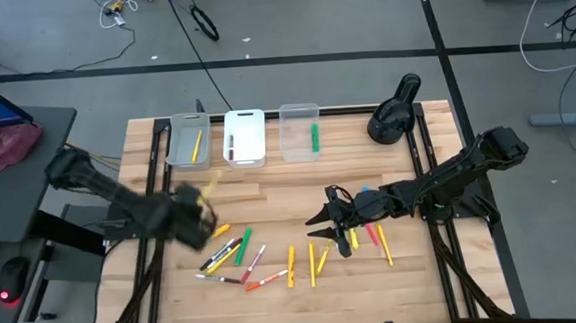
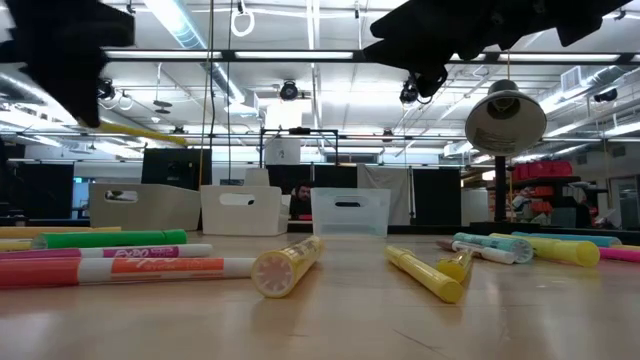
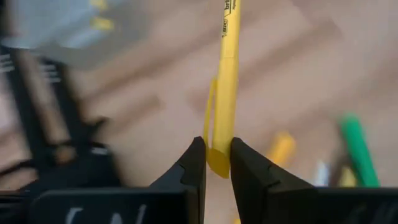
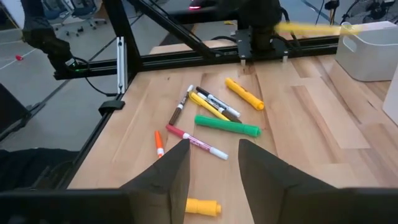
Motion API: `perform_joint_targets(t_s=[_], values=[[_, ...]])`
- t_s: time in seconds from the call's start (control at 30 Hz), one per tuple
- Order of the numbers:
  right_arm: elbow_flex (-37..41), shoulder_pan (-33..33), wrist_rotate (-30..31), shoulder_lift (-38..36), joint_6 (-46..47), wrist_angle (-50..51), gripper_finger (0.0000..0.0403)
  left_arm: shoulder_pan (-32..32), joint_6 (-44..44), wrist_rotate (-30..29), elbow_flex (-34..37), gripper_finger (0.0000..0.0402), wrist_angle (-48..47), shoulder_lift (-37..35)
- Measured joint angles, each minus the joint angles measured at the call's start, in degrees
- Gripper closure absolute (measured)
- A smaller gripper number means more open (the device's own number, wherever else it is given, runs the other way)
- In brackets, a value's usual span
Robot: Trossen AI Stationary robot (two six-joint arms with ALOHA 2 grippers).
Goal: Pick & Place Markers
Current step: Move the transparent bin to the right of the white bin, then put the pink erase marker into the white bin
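The left gripper (image 1: 203,215) hangs above the left part of the table with its two dark fingers (image 3: 194,168) pinched tight on the end of a thin yellow pen (image 3: 226,81), which sticks out ahead of them and shows in the right wrist view as a yellow streak lifted clear of the wood. Just beyond it, toward the right and the near edge, a loose cluster of markers (image 1: 236,257) in green, yellow, red, orange, black and white lies flat on the pale wooden plank table (image 1: 270,198), some touching, some crossing. The right gripper (image 1: 322,218) hovers over the middle of the table with its fingers (image 4: 171,177) parted and nothing between them; a short yellow marker (image 4: 202,206) lies on the boards below the gap, and more yellow, red and blue markers lie scattered under that arm. Between the two grippers markers lie on the boards. Along the far edge stand three small rectangular plastic bins side by side: a grey bin (image 1: 188,141) with a yellow stick in it, a white bin (image 1: 245,137) and a clear bin (image 1: 300,131) holding a green marker. A black lamp-like fixture (image 1: 395,110) sits at the far right corner. A dark metal frame rims the table, with grey floor and loose cables around it.
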State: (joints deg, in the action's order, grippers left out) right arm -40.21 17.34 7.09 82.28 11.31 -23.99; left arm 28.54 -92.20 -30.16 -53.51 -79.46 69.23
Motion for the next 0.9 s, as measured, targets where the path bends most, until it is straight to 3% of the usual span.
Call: perform_joint_targets(t_s=[0.1, 0.27, 0.4, 0.53, 0.7, 0.9], values=[[0.0, 0.0, 0.0, 0.0, 0.0, 0.0, 0.0266, -12.6, 5.6, -0.1, -0.2, 0.0348, -4.3, -5.0], [0.0, -0.2, 0.4, 0.0, -0.7, -0.4, 0.0266, -36.3, 26.1, 2.3, -0.2, 0.0349, 0.2, -9.8], [0.0, -0.4, 2.5, 0.0, -1.0, -0.5, 0.0266, -54.3, 45.4, 9.5, -0.1, 0.0349, 10.2, -9.1], [0.0, -0.4, 3.1, 0.0, -1.0, -0.5, 0.0266, -68.7, 57.4, 16.2, 0.6, 0.0353, 18.3, -4.9], [0.0, -0.4, 3.0, 0.0, 0.2, -0.5, 0.0266, -79.9, 64.0, 18.3, 0.6, 0.0374, 22.7, 2.8], [0.0, -0.4, 3.0, 0.0, 0.2, -0.5, 0.0266, -83.1, 67.8, 19.1, 0.6, 0.0395, 27.8, 10.2]])
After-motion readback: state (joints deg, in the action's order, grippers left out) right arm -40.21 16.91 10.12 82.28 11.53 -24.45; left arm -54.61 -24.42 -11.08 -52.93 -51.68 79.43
